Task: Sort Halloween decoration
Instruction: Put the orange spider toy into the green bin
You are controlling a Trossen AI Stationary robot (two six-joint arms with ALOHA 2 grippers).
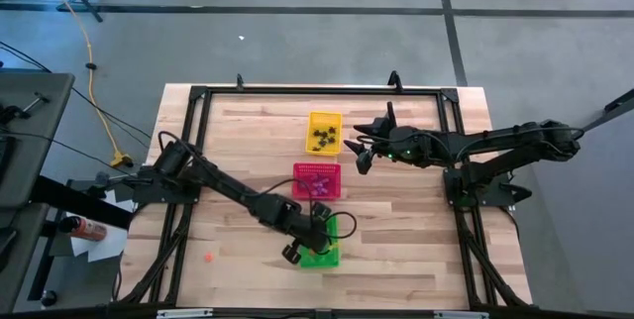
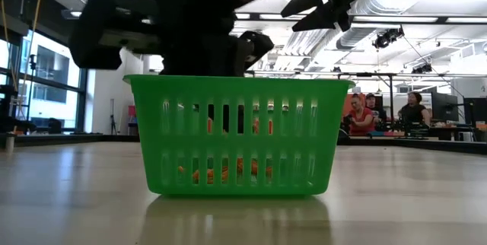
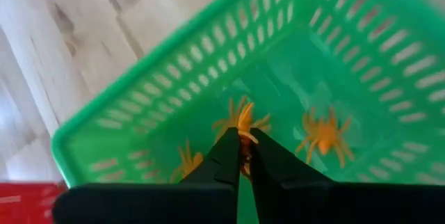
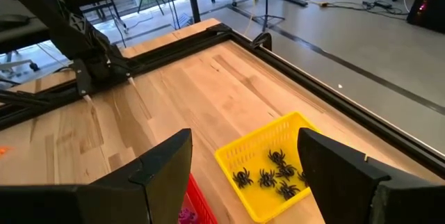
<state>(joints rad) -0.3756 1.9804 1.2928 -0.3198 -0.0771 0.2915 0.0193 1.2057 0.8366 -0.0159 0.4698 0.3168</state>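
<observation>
While the left gripper is held over the green basket, its fingers are pinched together on a small orange spider, seen in the left wrist view as a flat plastic trinket with thin splayed legs. More orange spiders of the same shape are scattered on the green basket's floor, and through its slotted wall in the low view orange shapes can be made out. Black spiders, equally small and leggy, are collected in the yellow basket, and purple-pink trinkets are gathered in the red basket. One tiny orange piece is left on the bare wood toward 8 o'clock from the centre of the bench.

In the high view the three baskets are ranged in a line down the middle of the bench, yellow toward 12 o'clock, red in the centre, green toward 6 o'clock. The right gripper is held in the air just beside the yellow basket, at its 3 o'clock side, with its fingers spread wide apart and nothing between them.

A pale planked wood bench with a black metal frame around its edge is shown, standing on a grey concrete floor. Beyond it, in the low view, a workshop with large windows, ceiling ducts and strip lights is seen, where people are seated at distant desks
</observation>
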